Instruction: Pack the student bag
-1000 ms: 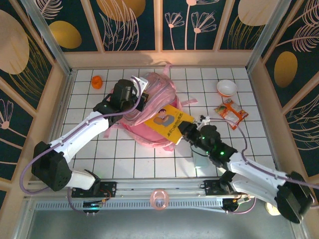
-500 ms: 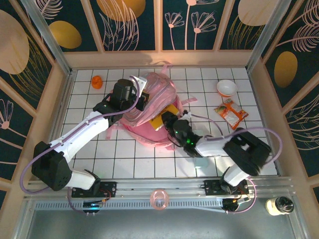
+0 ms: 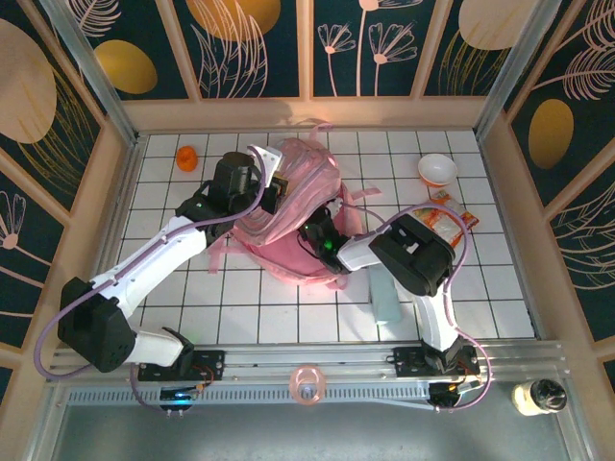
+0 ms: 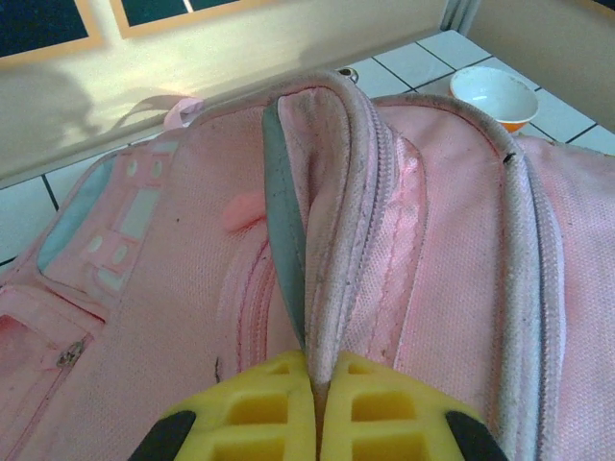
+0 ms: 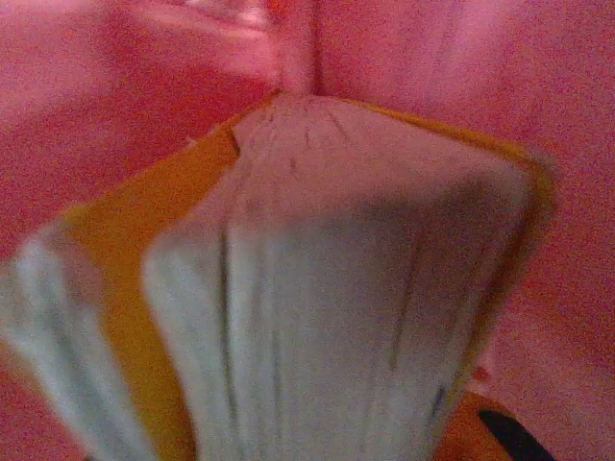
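Note:
The student bag (image 3: pixel 306 182), a pale pink backpack, lies in the middle of the tiled table. My left gripper (image 3: pixel 272 187) is shut on the piped rim of its opening (image 4: pixel 332 240) and holds it up; the yellow fingertips (image 4: pixel 279 408) pinch the rim. My right gripper (image 3: pixel 317 233) reaches inside the bag from the right. In the right wrist view a thick book (image 5: pixel 336 288) with an orange-yellow cover and grey page edges stands close before the camera, pink lining (image 5: pixel 115 106) all around it. The book hides the right fingers.
A white bowl (image 3: pixel 436 170) and a red snack packet (image 3: pixel 447 216) lie at the right rear. An orange object (image 3: pixel 187 156) sits at the left rear. A pale blue bottle (image 3: pixel 386 298) lies near the right arm's base. Wooden walls enclose the table.
My right arm has swung left and pushed the yellow book from outside the bag's mouth down into it. The left gripper has kept its hold on the rim.

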